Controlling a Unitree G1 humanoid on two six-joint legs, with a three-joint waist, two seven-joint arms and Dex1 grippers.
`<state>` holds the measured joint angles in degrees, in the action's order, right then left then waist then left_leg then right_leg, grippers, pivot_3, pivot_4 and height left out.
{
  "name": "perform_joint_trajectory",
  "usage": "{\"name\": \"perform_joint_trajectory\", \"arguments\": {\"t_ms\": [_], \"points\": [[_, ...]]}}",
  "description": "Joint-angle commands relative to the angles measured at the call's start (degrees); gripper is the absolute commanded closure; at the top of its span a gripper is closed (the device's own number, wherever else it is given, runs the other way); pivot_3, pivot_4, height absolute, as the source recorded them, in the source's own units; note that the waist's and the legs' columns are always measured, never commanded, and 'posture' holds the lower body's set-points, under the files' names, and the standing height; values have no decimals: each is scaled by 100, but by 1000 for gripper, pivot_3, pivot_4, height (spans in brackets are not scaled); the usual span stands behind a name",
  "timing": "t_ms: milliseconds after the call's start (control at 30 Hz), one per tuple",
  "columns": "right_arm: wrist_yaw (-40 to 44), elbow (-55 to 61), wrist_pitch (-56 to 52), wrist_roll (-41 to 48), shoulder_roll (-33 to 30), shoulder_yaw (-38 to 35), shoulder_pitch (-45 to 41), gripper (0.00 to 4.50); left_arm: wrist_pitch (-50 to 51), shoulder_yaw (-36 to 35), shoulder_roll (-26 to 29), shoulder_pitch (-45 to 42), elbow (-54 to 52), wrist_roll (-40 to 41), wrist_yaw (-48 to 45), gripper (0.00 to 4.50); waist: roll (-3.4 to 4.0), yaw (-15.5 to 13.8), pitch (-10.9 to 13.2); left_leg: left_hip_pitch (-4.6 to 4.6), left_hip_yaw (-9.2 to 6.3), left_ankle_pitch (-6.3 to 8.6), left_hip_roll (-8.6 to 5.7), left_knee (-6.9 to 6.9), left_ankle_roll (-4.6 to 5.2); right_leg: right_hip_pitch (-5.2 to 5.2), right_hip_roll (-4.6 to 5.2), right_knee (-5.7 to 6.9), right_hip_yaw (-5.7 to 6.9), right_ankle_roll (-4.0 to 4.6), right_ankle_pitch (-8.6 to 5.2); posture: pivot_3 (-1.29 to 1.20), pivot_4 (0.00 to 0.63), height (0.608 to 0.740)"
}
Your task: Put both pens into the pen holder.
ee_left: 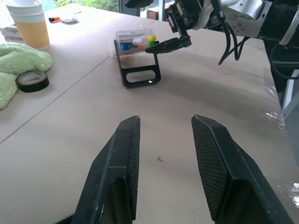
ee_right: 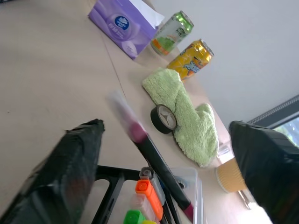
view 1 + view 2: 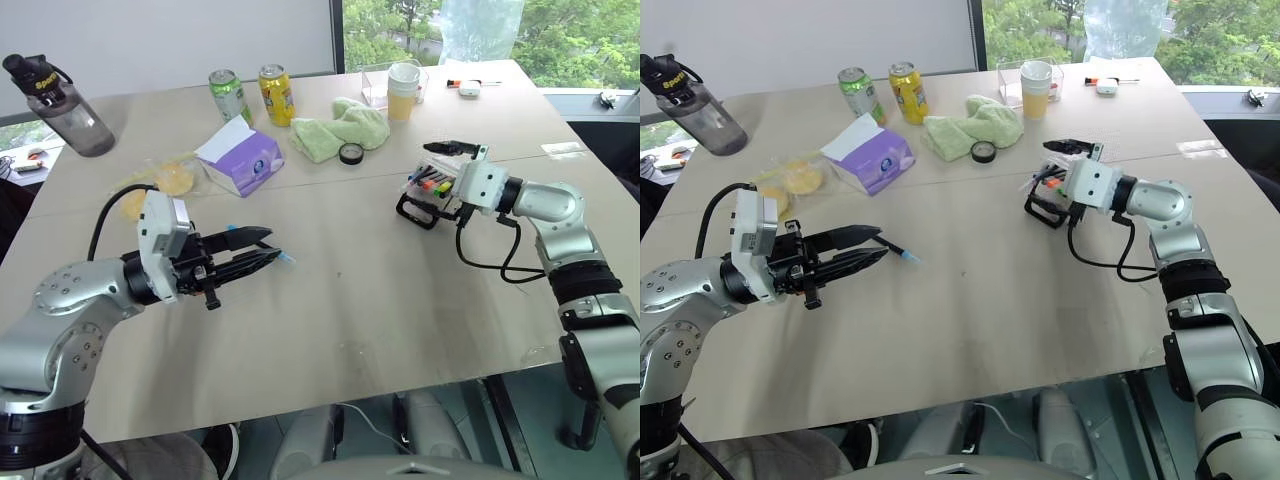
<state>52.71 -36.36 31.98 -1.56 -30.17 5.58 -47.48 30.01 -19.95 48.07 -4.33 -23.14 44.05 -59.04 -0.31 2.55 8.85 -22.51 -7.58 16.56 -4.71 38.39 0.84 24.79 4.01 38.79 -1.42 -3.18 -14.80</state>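
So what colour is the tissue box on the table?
Purple with a white top, clearest in the left eye view: tissue box.

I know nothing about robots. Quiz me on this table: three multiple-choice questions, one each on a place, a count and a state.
1. The black tape roll lies: A beside the green cloth; B inside the pen holder; C on the bottle.
2. Drink cans: A one; B two; C four.
3. The right fingers are: A shut; B open; C clamped on a cup.

A: the tape roll touches the green cloth.
B: two drink cans stand together.
B: the right fingers are spread wide over the pen holder.
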Motion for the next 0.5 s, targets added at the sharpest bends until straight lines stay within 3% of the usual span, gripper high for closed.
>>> {"name": "perform_joint_trajectory", "arguments": {"t_ms": [33,367,500], "points": [[-135,231,-129,270,-71,-244,-166,105,-98,-48,31,-61,-30,16,-62,2735,0,-1,0,0,0,0,0,0,0,0,0,0,0,0,0,0,150,740],[-86,1018,-559,548,-151,-278,194,105,-166,37,6,-186,108,-84,-105,2735,0,-6,0,0,-1,0,0,0,0,-1,0,0,0,0,0,0,150,740],[158,2312,-1886,1202,-169,-257,686,105,-186,-33,-153,-128,180,-149,97,2735,0,-8,0,0,-1,0,0,0,0,0,1,0,-3,0,0,0,150,740]]}}
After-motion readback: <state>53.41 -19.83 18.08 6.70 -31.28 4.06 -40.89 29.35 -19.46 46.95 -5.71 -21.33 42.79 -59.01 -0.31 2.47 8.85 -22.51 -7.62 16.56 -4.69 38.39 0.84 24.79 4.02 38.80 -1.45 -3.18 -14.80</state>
